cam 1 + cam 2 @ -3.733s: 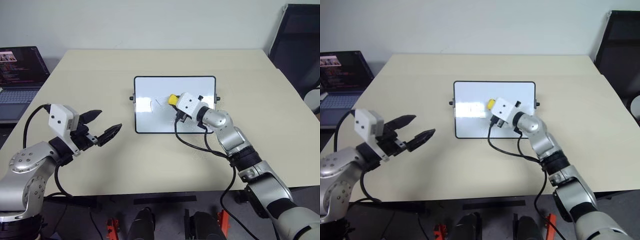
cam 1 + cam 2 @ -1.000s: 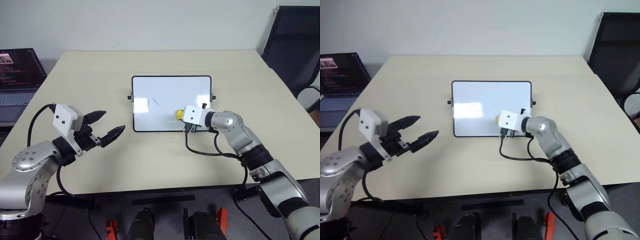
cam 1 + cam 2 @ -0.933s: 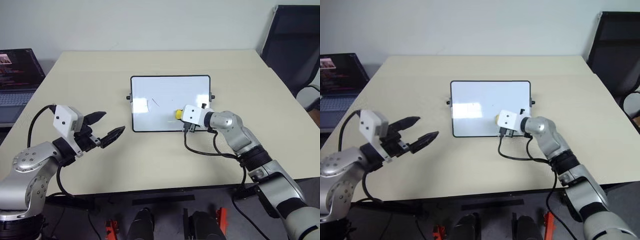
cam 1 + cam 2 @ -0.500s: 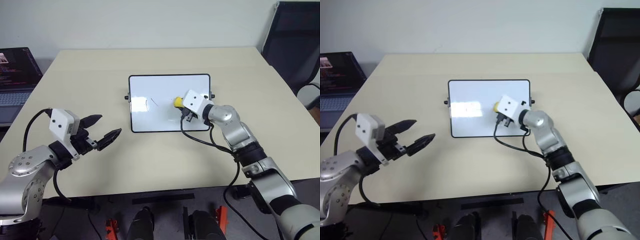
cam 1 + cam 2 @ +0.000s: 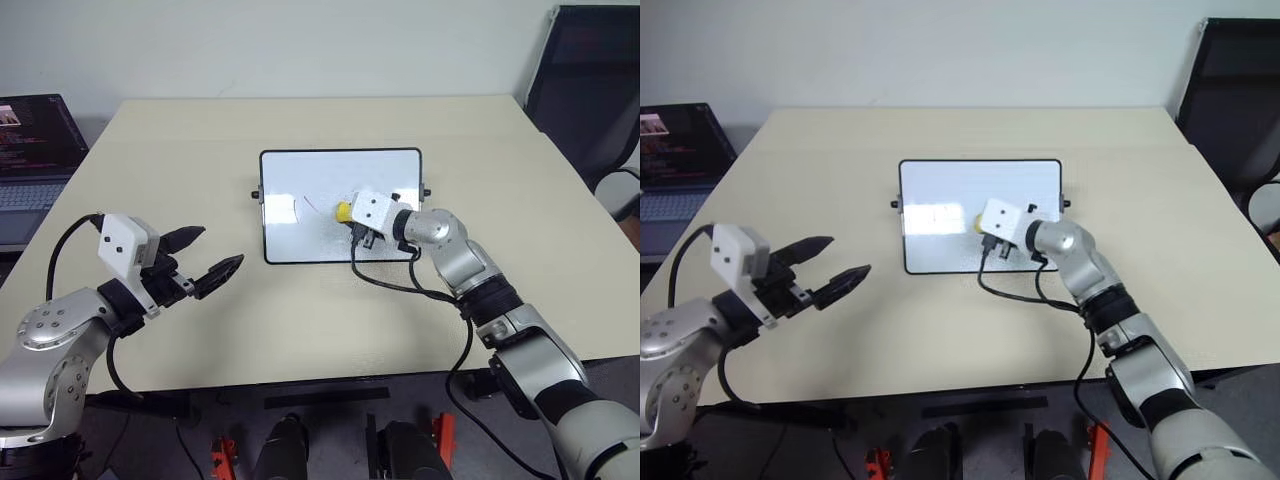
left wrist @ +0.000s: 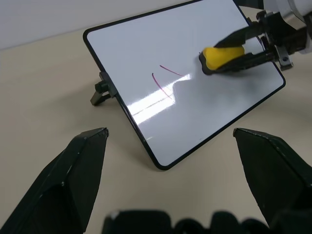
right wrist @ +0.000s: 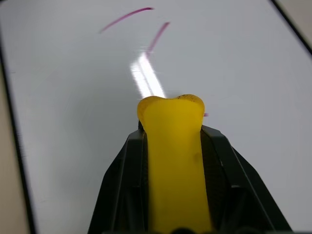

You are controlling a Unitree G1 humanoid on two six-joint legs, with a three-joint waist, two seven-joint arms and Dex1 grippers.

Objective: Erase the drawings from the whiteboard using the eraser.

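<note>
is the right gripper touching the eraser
Touching. In the right wrist view the right gripper has its two black fingers pressed against both sides of the yellow eraser, no gap showing, over the whiteboard.

- Bright, even indoor light across the table (image 5: pixel 200 140); shadows under the arms are soft and faint.
- A white streak of glare lies on the whiteboard (image 6: pixel 195 44), strongest in both wrist views.
- In the right wrist view the eraser (image 7: pixel 173 161) is close and soft, the 2 strokes beyond slightly blurred.
</note>
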